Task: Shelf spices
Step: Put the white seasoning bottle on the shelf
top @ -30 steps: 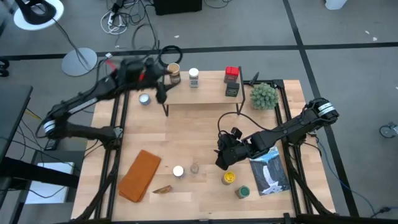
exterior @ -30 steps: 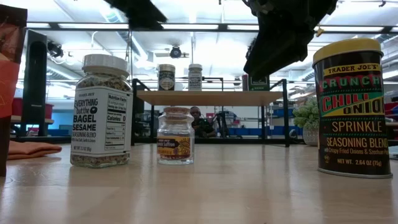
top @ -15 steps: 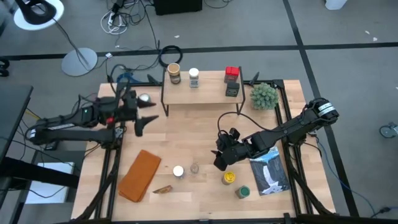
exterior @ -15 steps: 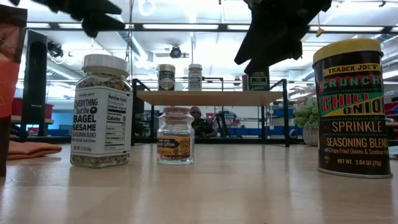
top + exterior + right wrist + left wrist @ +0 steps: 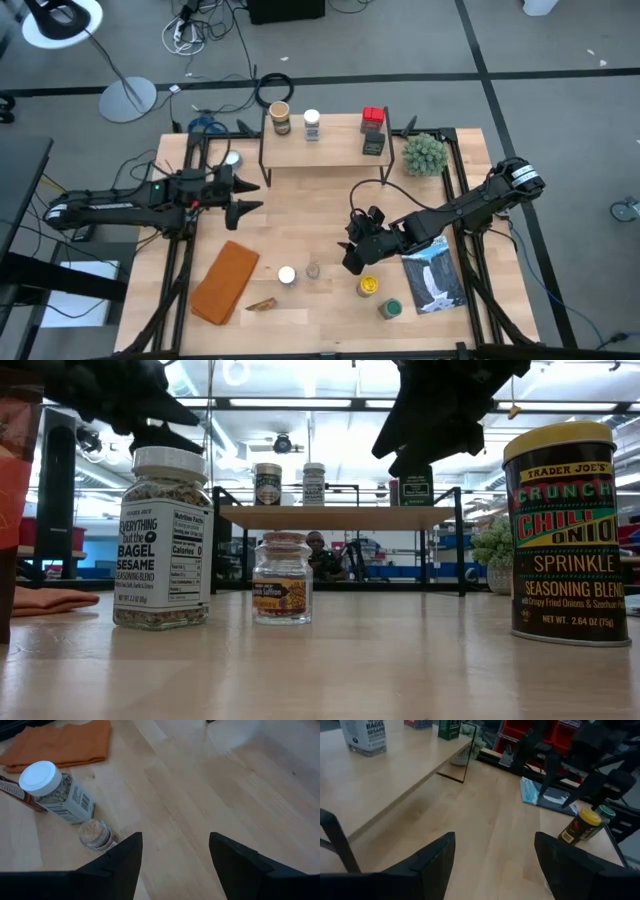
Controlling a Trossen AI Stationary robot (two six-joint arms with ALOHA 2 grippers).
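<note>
Shelf (image 5: 325, 150): a low rectangular rack, smooth light wood top on thin black metal legs, standing at the 12 o'clock edge of the pale wood-grain table (image 5: 300, 215).

On the shelf top: a dark-bodied, tan-capped jar (image 5: 280, 117), a white-capped jar (image 5: 311, 123), a red-topped tin (image 5: 373, 117) and a dark square tin (image 5: 373, 143).

Still on the table, toward 6 o'clock: a square clear jar with a round white lid (image 5: 286, 275), labelled bagel sesame; a small round glass jar (image 5: 313, 270) touching or just beside it; a cylindrical yellow-lidded tin (image 5: 369, 286); a green-lidded tin (image 5: 390, 308).

Left gripper (image 5: 246, 194): over the table's 9 o'clock side, fingers spread wide, nothing between them.

Right gripper (image 5: 352, 258): near table centre, at 10 o'clock from the yellow-lidded tin, jaws apart and empty.

Other items: a folded orange cloth (image 5: 225, 282) at 7 o'clock; a spiky green plant ball (image 5: 423, 153) at 3 o'clock of the shelf; a flat printed booklet (image 5: 435, 275) at 4 o'clock.
</note>
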